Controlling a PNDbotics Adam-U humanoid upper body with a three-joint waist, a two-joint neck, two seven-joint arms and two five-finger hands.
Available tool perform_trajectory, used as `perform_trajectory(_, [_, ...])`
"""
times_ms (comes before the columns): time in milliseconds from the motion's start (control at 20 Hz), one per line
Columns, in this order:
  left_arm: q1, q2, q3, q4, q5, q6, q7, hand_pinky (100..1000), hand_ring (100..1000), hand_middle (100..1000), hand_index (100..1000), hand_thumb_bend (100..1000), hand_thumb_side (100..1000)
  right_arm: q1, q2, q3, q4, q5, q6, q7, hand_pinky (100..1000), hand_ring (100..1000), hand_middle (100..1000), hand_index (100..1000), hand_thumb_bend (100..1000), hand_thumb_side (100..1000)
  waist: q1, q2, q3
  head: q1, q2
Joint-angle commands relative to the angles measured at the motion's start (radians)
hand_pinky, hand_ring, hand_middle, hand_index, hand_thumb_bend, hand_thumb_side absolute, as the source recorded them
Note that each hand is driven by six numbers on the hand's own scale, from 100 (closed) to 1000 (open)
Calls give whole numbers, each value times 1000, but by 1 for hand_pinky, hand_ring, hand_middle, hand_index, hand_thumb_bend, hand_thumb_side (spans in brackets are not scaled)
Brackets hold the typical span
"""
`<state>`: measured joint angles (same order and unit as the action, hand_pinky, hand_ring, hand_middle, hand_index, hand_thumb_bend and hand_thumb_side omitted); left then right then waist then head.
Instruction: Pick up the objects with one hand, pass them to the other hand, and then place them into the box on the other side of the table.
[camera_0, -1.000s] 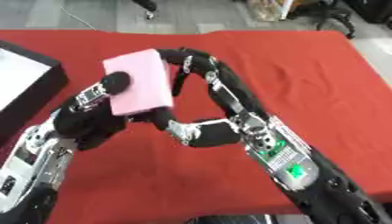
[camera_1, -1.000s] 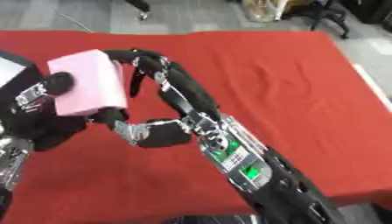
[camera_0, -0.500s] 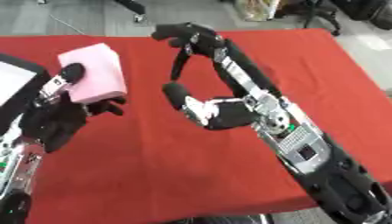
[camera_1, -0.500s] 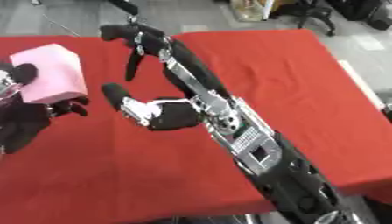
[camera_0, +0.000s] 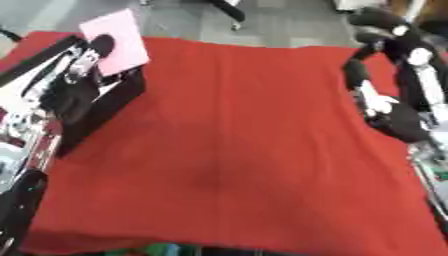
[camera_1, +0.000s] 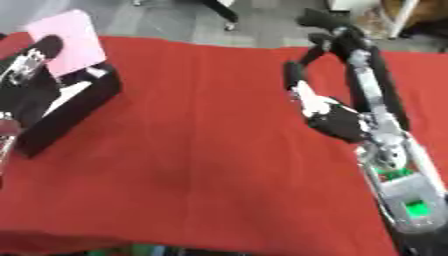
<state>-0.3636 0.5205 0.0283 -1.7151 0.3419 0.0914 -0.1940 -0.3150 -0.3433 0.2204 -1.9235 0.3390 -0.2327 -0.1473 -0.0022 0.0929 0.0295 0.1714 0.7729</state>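
left hand (camera_0: 83, 67) gripping pink block (camera_0: 116, 40), above box (camera_1: 74, 107)

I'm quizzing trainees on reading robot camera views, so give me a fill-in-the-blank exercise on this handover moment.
1. The flat pink rectangular block is held by the robot's ____ hand.
2. The table is covered by a ____ cloth.
3. The black open box sits at the table's ____ side.
4. The right hand holds ____.

Missing words: left; red; left; nothing
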Motion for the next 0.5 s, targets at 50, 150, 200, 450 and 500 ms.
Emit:
perform_trajectory(50, [-4, 109, 91, 41, -52, -50, 52, 682, 672, 462, 679, 100, 389, 5, -13, -12, 10, 31, -6, -27, 845, 494, 794, 903, 206, 645, 8, -17, -7, 31, -3])
perform_trajectory(150, [11, 167, 133, 93, -87, -85, 87, 692, 645, 463, 690, 100, 135, 14, -8, -7, 23, 39, -11, -34, 844, 492, 793, 902, 203, 647, 12, -19, -18, 11, -3])
perform_trajectory(200, [18, 195, 136, 120, -104, -101, 105, 696, 636, 463, 694, 100, 100, 17, -7, -5, 28, 42, -13, -35, 844, 491, 792, 902, 201, 649, 14, -20, -22, -1, -3])
perform_trajectory(450, [27, 332, 47, 256, -188, -70, 189, 743, 608, 480, 752, 376, 100, 22, -5, 8, 43, 45, -20, -34, 841, 483, 786, 902, 188, 663, 17, -20, -41, -12, -3])
perform_trajectory(500, [26, 361, 19, 285, -206, -54, 207, 755, 610, 492, 773, 432, 100, 22, -3, 10, 45, 44, -21, -32, 840, 483, 785, 902, 186, 665, 17, -19, -46, -8, -3])
